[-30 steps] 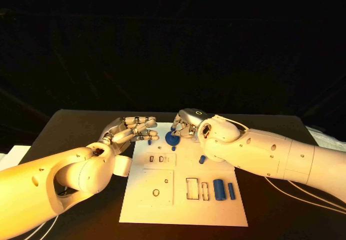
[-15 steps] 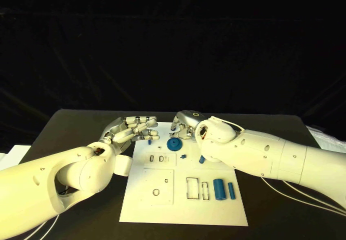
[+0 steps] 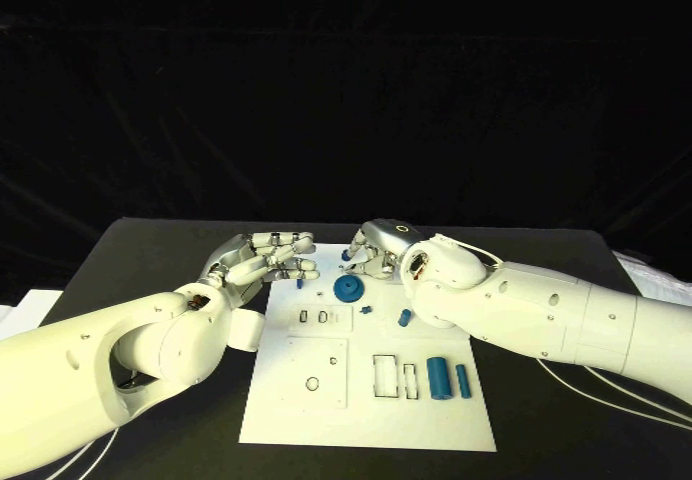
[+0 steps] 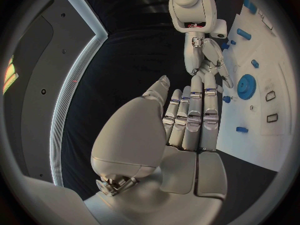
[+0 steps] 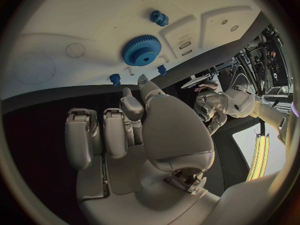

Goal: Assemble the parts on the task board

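The black table point(image 3: 159, 260) carries everything, and the white task board point(image 3: 361, 410) lies flat in its middle, long side running away from the robot.

The two white arms come next in bulk. The left arm point(image 3: 101, 370) reaches in over the near left of the table, and its left hand point(image 3: 267, 262) hovers at the board's far left edge. Its fingers are curled slightly inward side by side with nothing in them (the left wrist view shows the palm bare), and it is part open. The right arm point(image 3: 562, 320) crosses the board's right side, and the right hand point(image 3: 378, 252) sits above the board's far end, just beyond the gear. Its fingers are bent in toward the palm too, and the right wrist view shows nothing held between them.

On the board, the largest of the parts is the blue gear point(image 3: 349, 289), lying flat near the far end, between the two hands and apart from both. Toward the near right lie two blue cylinders side by side, a thick one point(image 3: 437, 379) and a thin one point(image 3: 463, 381), both just right of the rectangular cut-outs point(image 3: 385, 377). A short blue peg point(image 3: 405, 319) lies right of the middle by the right arm. Smaller still are a tiny blue piece point(image 3: 369, 310) just near of the gear and another point(image 3: 300, 284) beside the left hand's fingertips.
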Robot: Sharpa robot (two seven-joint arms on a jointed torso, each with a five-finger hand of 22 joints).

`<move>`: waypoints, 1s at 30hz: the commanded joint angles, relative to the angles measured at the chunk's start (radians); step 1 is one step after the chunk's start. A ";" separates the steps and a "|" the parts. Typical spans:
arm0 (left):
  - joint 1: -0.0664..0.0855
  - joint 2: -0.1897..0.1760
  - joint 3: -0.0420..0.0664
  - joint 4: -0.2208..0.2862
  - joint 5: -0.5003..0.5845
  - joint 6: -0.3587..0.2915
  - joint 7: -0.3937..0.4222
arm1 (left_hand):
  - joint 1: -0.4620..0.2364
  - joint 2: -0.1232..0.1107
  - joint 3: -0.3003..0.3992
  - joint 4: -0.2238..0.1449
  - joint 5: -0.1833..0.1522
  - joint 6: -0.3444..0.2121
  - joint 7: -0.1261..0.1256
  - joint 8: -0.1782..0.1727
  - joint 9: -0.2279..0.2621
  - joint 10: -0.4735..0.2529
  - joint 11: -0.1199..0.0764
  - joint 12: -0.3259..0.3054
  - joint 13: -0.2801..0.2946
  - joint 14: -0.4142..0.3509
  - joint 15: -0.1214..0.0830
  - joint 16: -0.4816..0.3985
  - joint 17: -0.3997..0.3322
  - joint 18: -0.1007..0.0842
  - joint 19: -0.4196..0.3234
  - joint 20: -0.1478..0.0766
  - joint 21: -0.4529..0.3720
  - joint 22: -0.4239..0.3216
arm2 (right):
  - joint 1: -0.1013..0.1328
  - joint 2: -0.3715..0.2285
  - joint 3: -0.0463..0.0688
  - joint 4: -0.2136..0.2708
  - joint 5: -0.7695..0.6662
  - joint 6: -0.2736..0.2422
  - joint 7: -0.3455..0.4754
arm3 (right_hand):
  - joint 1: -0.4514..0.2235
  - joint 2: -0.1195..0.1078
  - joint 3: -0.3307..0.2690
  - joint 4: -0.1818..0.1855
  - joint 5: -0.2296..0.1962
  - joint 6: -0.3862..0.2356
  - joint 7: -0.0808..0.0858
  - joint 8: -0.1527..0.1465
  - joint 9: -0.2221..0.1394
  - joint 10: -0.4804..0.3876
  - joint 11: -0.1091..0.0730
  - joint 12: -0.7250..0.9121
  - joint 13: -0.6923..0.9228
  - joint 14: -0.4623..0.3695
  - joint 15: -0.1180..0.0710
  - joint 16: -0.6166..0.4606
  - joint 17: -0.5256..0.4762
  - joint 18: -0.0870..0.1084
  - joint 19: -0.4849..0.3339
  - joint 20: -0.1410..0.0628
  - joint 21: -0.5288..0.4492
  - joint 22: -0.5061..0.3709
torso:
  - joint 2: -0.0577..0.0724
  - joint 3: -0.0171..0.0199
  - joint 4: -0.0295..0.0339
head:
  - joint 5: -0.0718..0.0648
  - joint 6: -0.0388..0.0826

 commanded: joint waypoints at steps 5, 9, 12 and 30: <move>0.001 -0.005 0.001 0.004 0.002 0.020 0.000 | 0.008 0.000 0.000 -0.006 -0.006 -0.001 0.000 -0.004 0.001 0.001 -0.001 -0.003 0.001 -0.006 -0.001 -0.006 0.001 0.015 0.000 0.000 -0.001 0.002 | 0.003 -0.051 0.003 0.065 0.022 0.068 0.026 | -0.015 -0.033 -0.014 0.005 0.023 -0.026 0.004 -0.014 -0.004 -0.014 0.006 -0.019 -0.008 0.053 0.007 -0.007 -0.002 -0.009 -0.007 0.005 -0.004 0.076 | 0.000 0.0011 -0.0036 | -0.002 0.002; 0.001 -0.005 0.001 0.004 0.002 0.021 -0.001 | 0.008 0.000 0.000 -0.006 -0.006 -0.001 0.000 -0.004 0.001 0.001 -0.001 -0.003 0.001 -0.006 -0.001 -0.006 0.001 0.015 0.000 0.000 -0.001 0.002 | 0.004 -0.055 0.003 0.070 0.021 0.134 0.020 | -0.028 -0.059 -0.043 0.010 0.042 -0.057 0.010 -0.017 -0.008 -0.033 0.012 -0.047 -0.026 0.051 0.012 -0.010 -0.005 -0.007 -0.014 0.010 -0.009 0.066 | 0.000 0.0023 -0.0047 | -0.002 0.002; 0.001 -0.004 0.001 0.003 0.002 0.021 -0.001 | 0.008 0.000 0.000 -0.006 -0.006 -0.001 0.000 -0.004 0.001 0.001 -0.001 -0.003 0.001 -0.006 -0.001 -0.006 0.001 0.015 0.000 0.000 -0.001 0.002 | 0.004 -0.049 0.003 0.064 0.020 0.178 0.015 | -0.031 -0.065 -0.061 0.015 0.049 -0.074 0.014 -0.017 -0.008 -0.039 0.016 -0.054 -0.030 0.052 0.015 -0.009 -0.001 -0.007 -0.016 0.013 -0.011 0.063 | 0.000 0.0019 -0.0026 | -0.003 0.001; 0.001 -0.001 0.001 -0.001 0.002 0.023 -0.004 | 0.008 0.000 0.000 -0.006 -0.006 -0.001 0.000 -0.004 0.001 0.001 -0.001 -0.003 0.001 -0.006 -0.001 -0.006 0.001 0.015 0.000 0.000 -0.001 0.002 | 0.003 -0.008 0.001 0.032 0.009 0.189 0.007 | -0.025 -0.053 -0.080 0.023 0.066 -0.093 0.019 -0.014 -0.007 -0.040 0.020 -0.050 -0.022 0.054 0.019 -0.004 0.009 -0.007 -0.014 0.018 -0.010 0.067 | 0.000 0.0006 -0.0018 | -0.003 -0.004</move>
